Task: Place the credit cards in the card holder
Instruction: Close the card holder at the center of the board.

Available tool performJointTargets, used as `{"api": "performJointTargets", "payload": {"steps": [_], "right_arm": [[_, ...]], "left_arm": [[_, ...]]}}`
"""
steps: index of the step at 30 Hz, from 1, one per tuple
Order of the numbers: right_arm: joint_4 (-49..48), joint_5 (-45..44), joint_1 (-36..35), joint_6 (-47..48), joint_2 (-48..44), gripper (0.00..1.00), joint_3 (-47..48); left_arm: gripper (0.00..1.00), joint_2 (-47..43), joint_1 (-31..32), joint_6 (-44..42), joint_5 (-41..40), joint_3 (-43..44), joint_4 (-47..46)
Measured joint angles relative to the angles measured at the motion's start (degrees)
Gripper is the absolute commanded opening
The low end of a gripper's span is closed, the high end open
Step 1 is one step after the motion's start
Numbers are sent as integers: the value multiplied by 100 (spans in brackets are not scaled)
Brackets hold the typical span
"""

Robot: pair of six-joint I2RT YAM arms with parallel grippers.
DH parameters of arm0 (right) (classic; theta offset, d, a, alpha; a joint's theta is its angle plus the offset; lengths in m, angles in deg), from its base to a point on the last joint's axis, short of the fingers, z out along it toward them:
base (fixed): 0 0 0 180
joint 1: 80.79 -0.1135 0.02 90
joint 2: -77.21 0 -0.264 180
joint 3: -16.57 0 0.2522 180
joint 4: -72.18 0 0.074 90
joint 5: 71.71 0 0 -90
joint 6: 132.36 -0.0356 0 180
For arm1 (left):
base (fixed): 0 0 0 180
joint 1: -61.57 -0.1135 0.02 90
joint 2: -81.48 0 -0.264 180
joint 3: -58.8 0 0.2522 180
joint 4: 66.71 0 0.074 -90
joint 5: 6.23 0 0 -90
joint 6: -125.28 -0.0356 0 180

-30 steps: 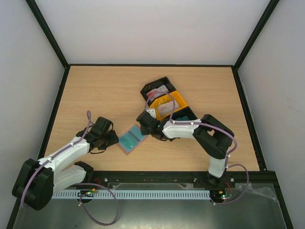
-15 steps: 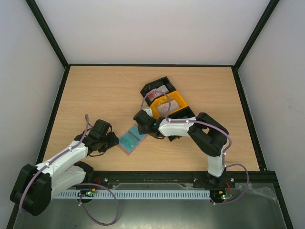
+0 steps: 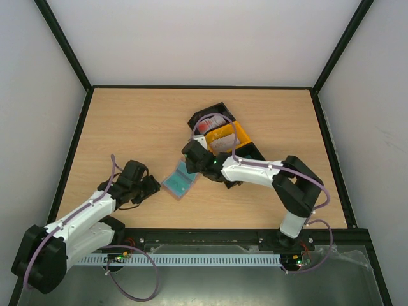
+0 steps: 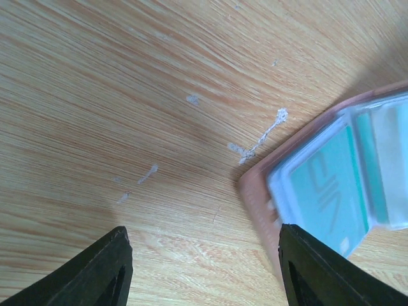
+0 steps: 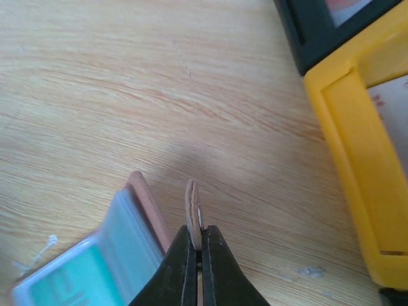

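We see a pale wooden table [image 3: 127, 127] bearing a black tray [image 3: 220, 107], a yellow tray [image 3: 241, 134] touching its near-right side (another black tray [image 3: 252, 151] follows it); white scuffs [image 4: 261, 135] mark the wood.

A robotics lab test cell is indicated. A light wooden desk [image 3: 127, 127] is boxed in by plain white panels [image 3: 204, 38] set in a black frame [image 3: 64, 48]. Two white-and-black robot arms, the left arm [image 3: 83, 213] and the right arm [image 3: 280, 182], are bolted to a black rail [image 3: 210, 239] at the near edge. Purple cables [image 3: 143, 284] are looped from them, and a white slotted cable duct [image 3: 191, 260] is run along below. Black and yellow plastic trays [image 3: 239, 137] are set on the desk.
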Motion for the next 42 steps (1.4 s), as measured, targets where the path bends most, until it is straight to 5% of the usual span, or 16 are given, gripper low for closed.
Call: {"api": "performJointTargets", "payload": {"steps": [8, 21, 35, 42], "right_arm": [[173, 216, 31, 173, -415, 2, 0], [-398, 2365, -92, 94, -811, 2, -638], [-1917, 3517, -308, -717, 37, 2, -1062], [-1976, 3766, -315, -769, 256, 33, -1062]], "left_arm": [[62, -35, 0, 28, 2, 0, -2], [62, -39, 0, 79, -94, 0, 0], [65, -540, 0, 238, -459, 297, 258], [65, -492, 0, -7, 151, 315, -44]]}}
